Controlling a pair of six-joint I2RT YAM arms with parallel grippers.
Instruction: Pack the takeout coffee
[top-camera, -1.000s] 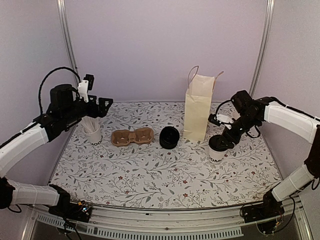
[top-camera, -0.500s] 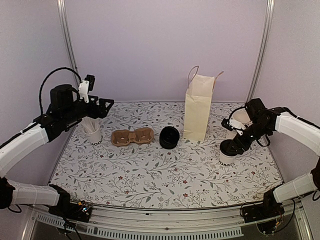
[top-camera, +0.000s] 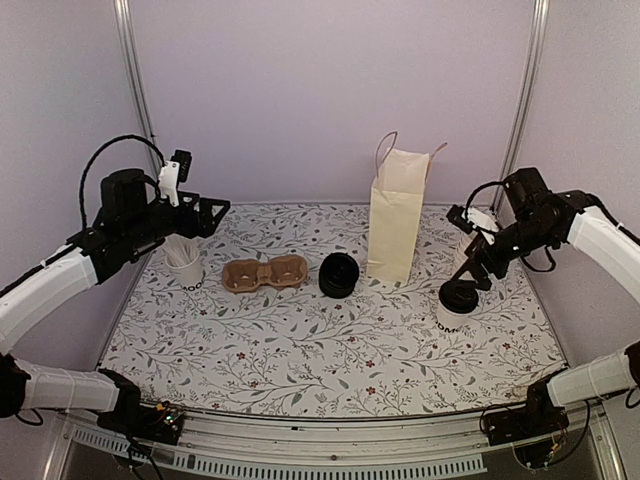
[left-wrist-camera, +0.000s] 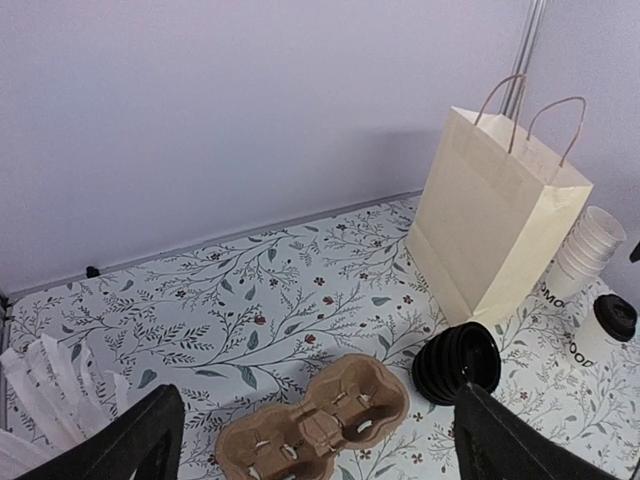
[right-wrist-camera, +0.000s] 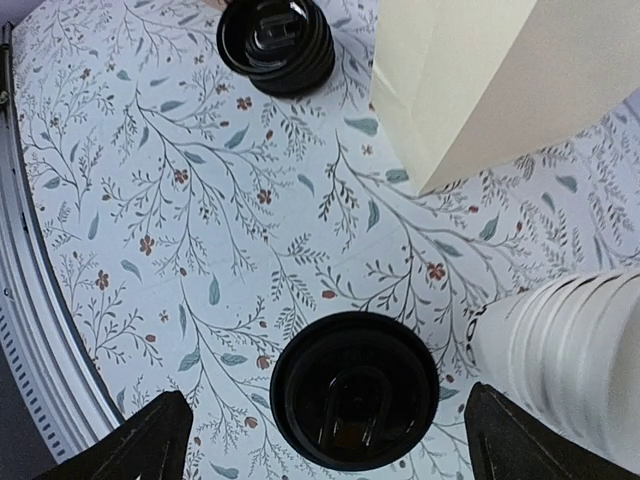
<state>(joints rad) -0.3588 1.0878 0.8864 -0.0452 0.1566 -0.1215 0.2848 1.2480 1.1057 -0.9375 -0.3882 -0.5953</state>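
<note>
While stacked cups flank the takeout coffee, the bag stands near.

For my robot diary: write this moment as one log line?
right gripper open above coffee | coffee upright by bag | left gripper open, empty

Top view: high at the near edge, facing the wall, whole table. Left wrist: oblique, distant. Right wrist: straight down, close over cup. All share bag.
</note>
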